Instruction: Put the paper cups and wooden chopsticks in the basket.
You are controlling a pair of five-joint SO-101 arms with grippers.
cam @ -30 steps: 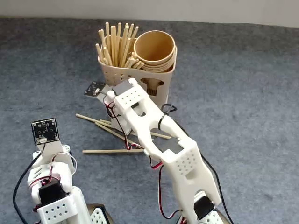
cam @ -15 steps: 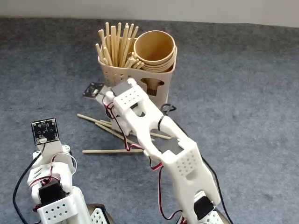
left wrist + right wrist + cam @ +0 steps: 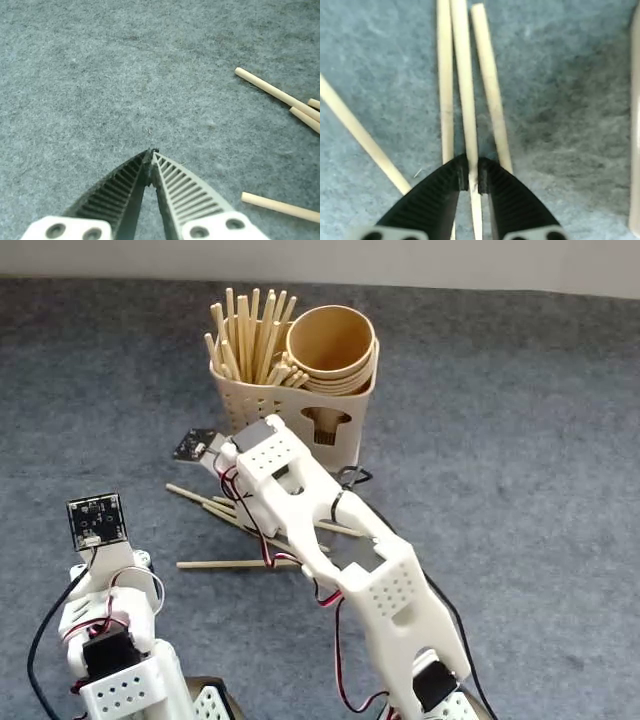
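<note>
One chopstick (image 3: 462, 75) is clamped between the tips of the right gripper (image 3: 472, 177), whose jaws are pressed onto it low over the grey cloth (image 3: 560, 75) that covers the table. Two more loose chopsticks (image 3: 445, 75) lie flat beside it, one on each side and nearly parallel to it. A fourth stick (image 3: 360, 135) runs at a slant toward the gripper.

In the high view the right arm (image 3: 300, 510) stretches from the near edge of the table toward the far edge, with its wrist just in front of the basket (image 3: 340, 430). A few sticks (image 3: 200, 498) fan out from under this arm toward the left edge. A single stick (image 3: 235, 564) lies by itself closer to the near edge and roughly parallel to it.

The basket stands upright near the middle of the far edge. It holds a nested stack of paper cups (image 3: 330, 340) on its right side and a bundle of upright chopsticks (image 3: 250, 335) on its left side.

The left gripper (image 3: 151, 152) is clenched on nothing, its tips touching, above bare cloth. The ends of four sticks (image 3: 275, 92) lie near it but not touching it. The left arm (image 3: 110, 640) sits at the near left corner, well apart from the basket.
</note>
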